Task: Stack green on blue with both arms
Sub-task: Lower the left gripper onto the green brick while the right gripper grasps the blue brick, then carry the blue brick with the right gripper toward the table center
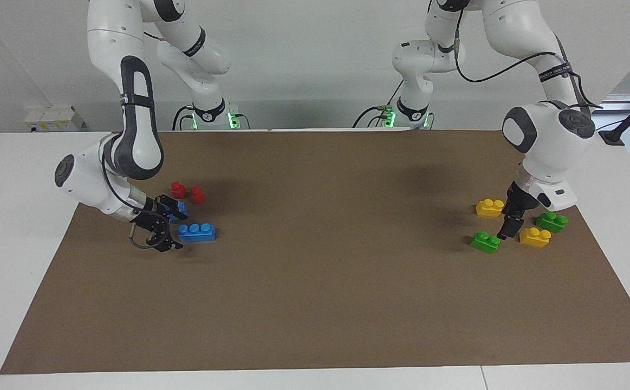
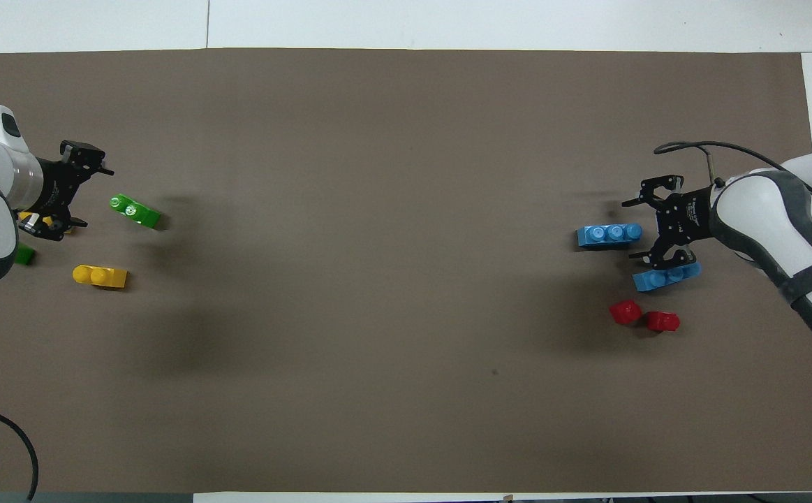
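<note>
Nothing is stacked yet. The left pincer point(image 1: 504, 232), jaws spread wide and empty, hangs low just beside the green brick point(image 1: 485, 241) lying on the table point(image 1: 315, 303) at the left arm's end. The right pincer point(image 1: 169, 230), also wide, seems to flank the blue brick's point(image 1: 196, 232) end. Grasping, carrying and stacking remain.

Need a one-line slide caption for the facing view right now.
Both arms low over the mat: right end effector open beside a blue brick, left end effector open beside a green brick; nothing stacked yet.
</note>
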